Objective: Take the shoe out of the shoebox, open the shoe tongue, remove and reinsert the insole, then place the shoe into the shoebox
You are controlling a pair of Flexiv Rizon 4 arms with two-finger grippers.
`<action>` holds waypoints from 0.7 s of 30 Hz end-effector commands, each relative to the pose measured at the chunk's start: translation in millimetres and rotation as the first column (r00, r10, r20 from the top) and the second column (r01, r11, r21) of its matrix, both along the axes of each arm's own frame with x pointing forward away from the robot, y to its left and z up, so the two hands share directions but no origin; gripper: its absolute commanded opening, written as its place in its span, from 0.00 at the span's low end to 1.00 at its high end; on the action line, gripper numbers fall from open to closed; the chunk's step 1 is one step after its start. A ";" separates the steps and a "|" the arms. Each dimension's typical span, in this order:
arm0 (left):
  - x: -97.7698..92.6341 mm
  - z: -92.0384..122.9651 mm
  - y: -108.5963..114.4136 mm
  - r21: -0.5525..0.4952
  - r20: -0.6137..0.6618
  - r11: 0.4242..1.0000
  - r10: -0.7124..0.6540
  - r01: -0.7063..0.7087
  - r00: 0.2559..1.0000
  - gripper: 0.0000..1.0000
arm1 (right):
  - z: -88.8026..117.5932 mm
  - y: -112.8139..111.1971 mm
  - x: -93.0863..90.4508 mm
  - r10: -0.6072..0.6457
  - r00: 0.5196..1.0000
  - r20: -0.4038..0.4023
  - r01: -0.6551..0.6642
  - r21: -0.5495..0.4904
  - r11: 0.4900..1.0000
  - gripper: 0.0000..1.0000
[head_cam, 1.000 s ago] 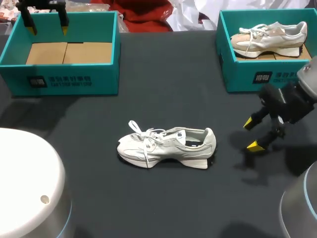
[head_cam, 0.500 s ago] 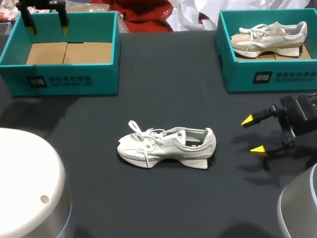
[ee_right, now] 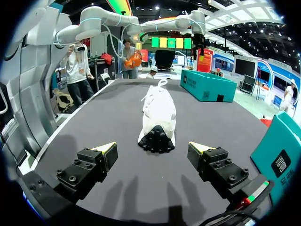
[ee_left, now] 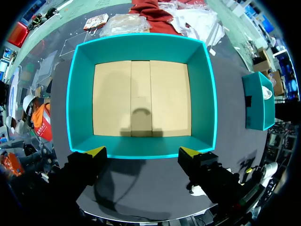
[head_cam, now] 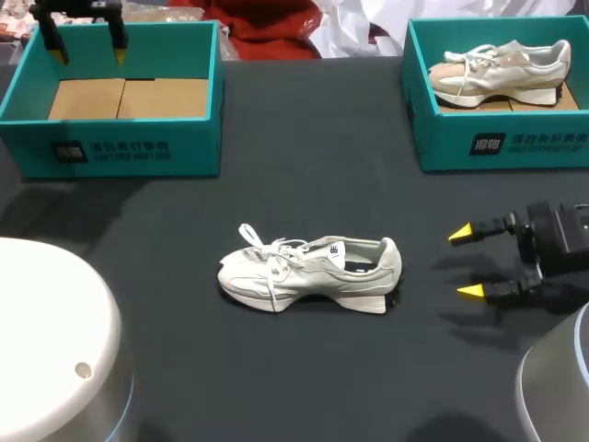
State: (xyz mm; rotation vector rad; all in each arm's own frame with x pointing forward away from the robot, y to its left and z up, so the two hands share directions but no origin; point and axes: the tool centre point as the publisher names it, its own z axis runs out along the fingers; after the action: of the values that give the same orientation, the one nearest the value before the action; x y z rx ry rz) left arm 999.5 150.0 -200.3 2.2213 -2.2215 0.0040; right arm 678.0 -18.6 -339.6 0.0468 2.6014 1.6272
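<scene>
The right gripper [head_cam: 466, 263] hangs low over the black table [head_cam: 304, 387] at the near right. Its yellow-tipped fingers are spread wide, hold nothing and point left at the heel of the white lace-up sneaker [head_cam: 308, 272]. That sneaker rests in the middle of the table, toe to the left, near the gripper but apart from it. In the right wrist view the sneaker [ee_right: 157, 113] lies just ahead of the open gripper [ee_right: 153, 147], heel first.

So the first step looks done: the shoe is out of its box. The laces look tied and a dark lining shows in the opening, so I judge that the tongue, the insole and the return to the box are all yet to do.

At the far left the left gripper [head_cam: 87, 46] hovers above the empty teal cardboard shoebox [head_cam: 110, 152], fingers spread and holding nothing. At the far right a second teal shoebox [head_cam: 497, 143] holds a cream sneaker [head_cam: 497, 69].
</scene>
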 end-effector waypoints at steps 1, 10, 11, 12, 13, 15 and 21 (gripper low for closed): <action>0.1 0.1 -0.1 0.001 -0.001 1.000 0.000 0.000 1.000 1.00 | -11.6 -11.3 -2.7 -0.021 1.000 0.018 0.021 0.025 0.999 1.00; 0.1 0.1 -0.1 0.001 -0.001 1.000 0.000 0.000 1.000 1.00 | -36.1 -31.9 7.9 -0.095 0.994 -0.061 0.098 0.035 0.995 1.00; 0.1 0.1 -0.1 0.001 -0.001 1.000 0.000 0.000 1.000 1.00 | -39.2 -32.4 8.4 -0.101 0.992 -0.070 0.104 0.040 0.994 1.00; 0.1 0.1 -0.1 0.001 -0.001 1.000 0.000 0.000 1.000 1.00 | -41.4 -32.5 8.7 -0.103 0.992 -0.075 0.106 0.043 0.993 1.00; 0.1 0.1 -0.1 0.001 -0.001 1.000 0.000 0.000 1.000 1.00 | -42.5 -32.5 8.8 -0.101 0.992 -0.076 0.105 0.049 0.993 1.00; 0.1 0.1 -0.1 0.001 -0.001 1.000 0.000 0.000 1.000 1.00 | -44.4 -32.1 9.0 -0.100 0.992 -0.080 0.105 0.053 0.993 1.00; 0.1 0.1 -0.1 0.001 -0.001 1.000 0.000 0.000 1.000 1.00 | -46.7 -31.2 11.0 -0.097 0.991 -0.093 0.103 0.058 0.993 1.00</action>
State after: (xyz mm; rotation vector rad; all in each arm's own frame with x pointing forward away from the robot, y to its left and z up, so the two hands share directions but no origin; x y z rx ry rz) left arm 999.5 149.9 -200.3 2.2212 -2.2217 0.0039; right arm 685.9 -50.8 -385.1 0.2575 2.5603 1.7081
